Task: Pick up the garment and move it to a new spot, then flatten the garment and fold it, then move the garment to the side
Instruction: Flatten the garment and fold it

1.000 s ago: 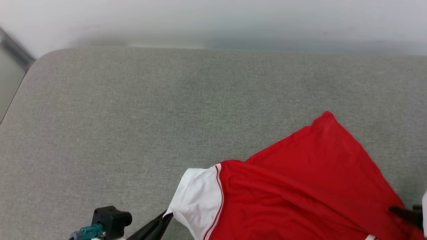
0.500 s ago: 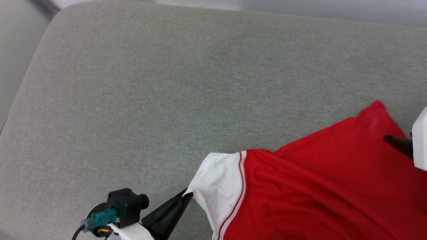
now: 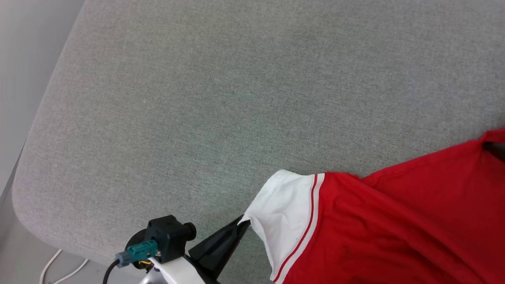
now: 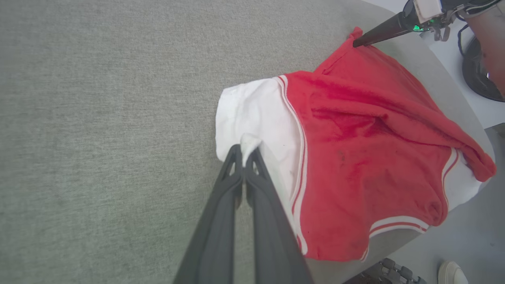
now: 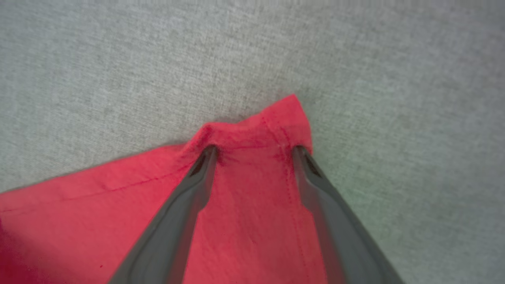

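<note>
Left gripper (image 4: 244, 152): two long dark fingers pressed together, pinching the white sleeve edge of the garment (image 4: 355, 138). Right gripper (image 5: 254, 152): fingers spread apart, both tips set down on the garment's red corner.

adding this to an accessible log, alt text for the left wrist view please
The left claw is shut on the white sleeve edge of a red garment lying rumpled on a grey cushion. The right claw touches its far red corner.
</note>
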